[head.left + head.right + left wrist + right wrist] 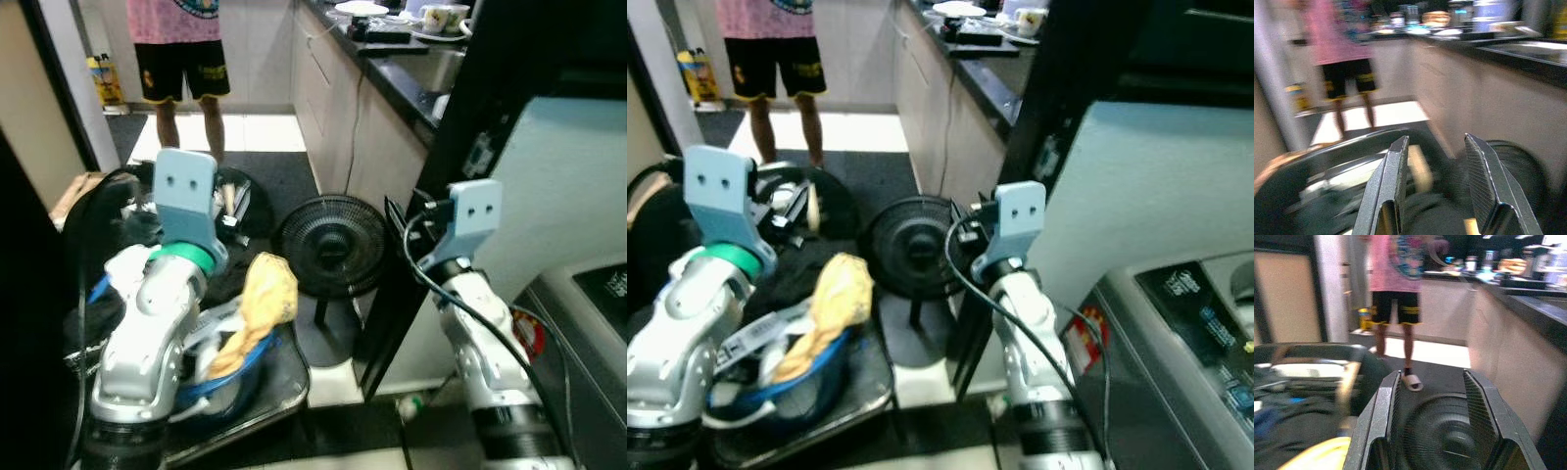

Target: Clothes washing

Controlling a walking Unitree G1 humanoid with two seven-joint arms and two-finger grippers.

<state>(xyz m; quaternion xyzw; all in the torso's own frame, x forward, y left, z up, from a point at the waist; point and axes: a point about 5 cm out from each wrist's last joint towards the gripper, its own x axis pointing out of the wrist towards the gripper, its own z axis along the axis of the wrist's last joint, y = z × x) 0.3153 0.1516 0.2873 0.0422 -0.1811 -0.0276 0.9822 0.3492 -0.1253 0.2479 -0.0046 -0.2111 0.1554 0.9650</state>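
Left gripper [1435, 191] is being held with jaws apart, nothing between them, raised over the basket [265, 377] at near left. Right gripper [1442, 426] is likewise being held spread and empty, pointed at the fan [333, 245] on the floor. Yellow cloth [260, 304] is being seen draped over the basket with dark clothes [794, 274] beside it. Washer [1176, 333] is sitting at near right. A person [176, 59] is standing far left beside the kitchen counter [392, 73].
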